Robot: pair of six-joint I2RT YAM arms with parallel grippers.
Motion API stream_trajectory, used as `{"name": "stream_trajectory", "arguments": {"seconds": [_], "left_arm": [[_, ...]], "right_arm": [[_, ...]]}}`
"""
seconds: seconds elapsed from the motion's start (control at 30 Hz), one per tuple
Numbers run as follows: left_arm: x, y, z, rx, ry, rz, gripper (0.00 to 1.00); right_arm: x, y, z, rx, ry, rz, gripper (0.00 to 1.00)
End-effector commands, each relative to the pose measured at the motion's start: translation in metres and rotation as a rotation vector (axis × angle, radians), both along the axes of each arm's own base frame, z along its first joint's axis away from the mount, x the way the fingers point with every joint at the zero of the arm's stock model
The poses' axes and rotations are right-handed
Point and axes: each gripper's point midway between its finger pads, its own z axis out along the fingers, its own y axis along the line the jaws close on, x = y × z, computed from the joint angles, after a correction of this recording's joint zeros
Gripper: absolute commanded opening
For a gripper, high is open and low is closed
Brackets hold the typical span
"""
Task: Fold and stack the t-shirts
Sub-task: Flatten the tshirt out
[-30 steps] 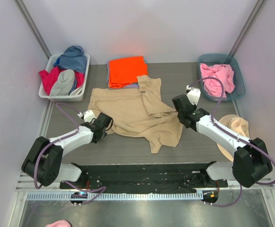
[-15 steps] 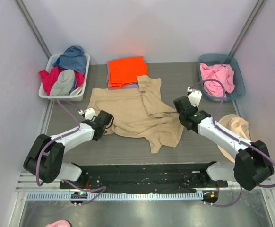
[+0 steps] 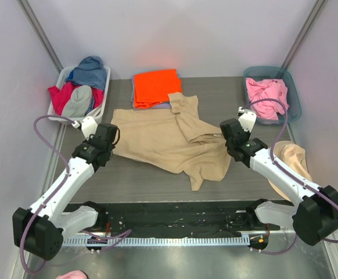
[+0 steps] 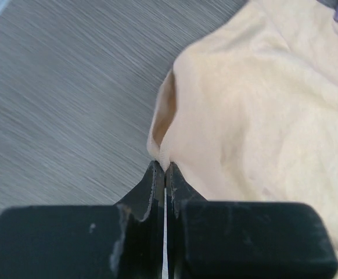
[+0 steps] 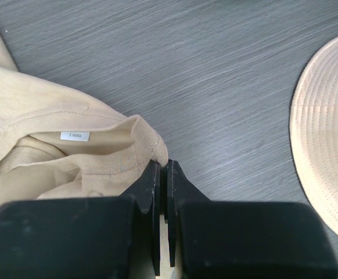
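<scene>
Your left end effector [image 4: 164,167]: clamped on an edge of the tan shirt [image 4: 256,116]. Your right end effector [image 5: 164,168]: clamped on its neckline, likely to pull it flat. Shirt lies rumpled on counter [image 3: 227,96], touching the orange shirt [image 3: 155,86].

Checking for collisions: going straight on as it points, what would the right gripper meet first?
The tan collared cloth shirt that the right gripper pinches, jaws shut; beyond that, seemingly only bare grey table. The beige brimmed hat sits aside.
</scene>
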Motion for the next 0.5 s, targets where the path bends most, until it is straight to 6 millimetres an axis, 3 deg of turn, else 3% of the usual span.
{"name": "stream_trajectory", "arguments": {"seconds": [0.0,0.13,0.23,0.33,0.47], "left_arm": [[-0.007,0.023,0.014,0.077,0.017,0.027,0.0],[-0.006,0.03,0.026,0.088,0.0,0.036,0.0],[-0.006,0.034,0.041,0.093,-0.022,0.045,0.0],[-0.009,0.036,0.061,0.09,-0.064,0.047,0.0],[-0.013,0.038,0.092,0.082,-0.121,0.043,0.0]], "right_arm": [[0.002,-0.01,0.013,-0.024,-0.033,-0.046,0.01],[0.003,-0.011,0.013,-0.024,-0.031,-0.051,0.01],[0.003,-0.013,0.025,-0.023,-0.049,-0.052,0.01],[0.0,-0.016,0.048,-0.018,-0.088,-0.05,0.01],[-0.007,-0.019,0.093,0.002,-0.158,-0.029,0.01]]}}
